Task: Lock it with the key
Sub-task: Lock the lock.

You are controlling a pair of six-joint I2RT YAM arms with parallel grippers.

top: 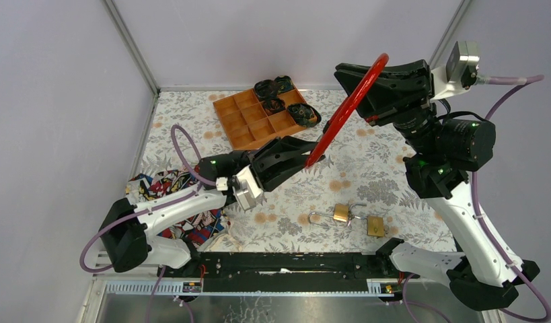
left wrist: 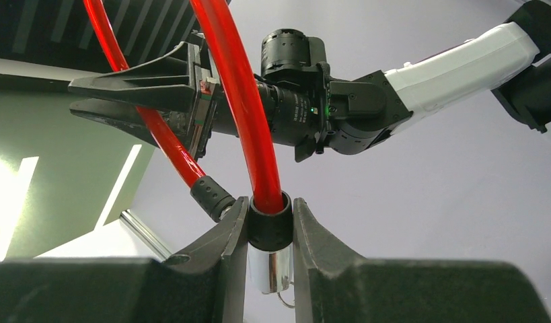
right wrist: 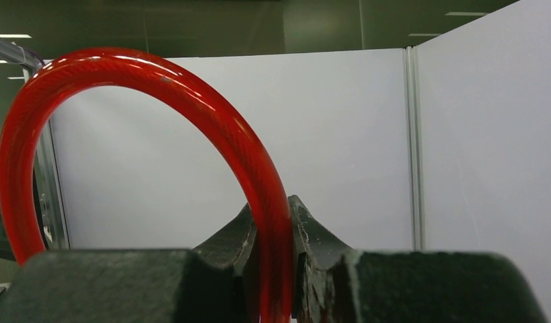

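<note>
Left gripper (top: 313,159): my jaws are clamped on the black collar (left wrist: 269,227) at one end of the red cable lock (top: 344,110). In the left wrist view both fingers (left wrist: 222,245) press against this collar. A chrome cylinder (left wrist: 268,270) projects below it between the jaws. The second black end piece (left wrist: 211,196) of the cable hangs free just beside the collar, not inserted.

Right gripper (top: 358,91): my jaws are closed tight on the red cable itself, partway along the loop. The right wrist view shows the cable rising from between the fingers (right wrist: 313,232) and arching over to the left.

Location of the lock: it is held in the air between my two arms, above the far half of the table (top: 387,182) and clear of the surface.

Other items: two brass padlocks (top: 340,213) lie near the front edge, one with its shackle swung open. I cannot tell whether a key sits in either. A wooden compartment tray (top: 243,125) stands at the back, and a patterned cloth (top: 169,186) lies at the left.
</note>
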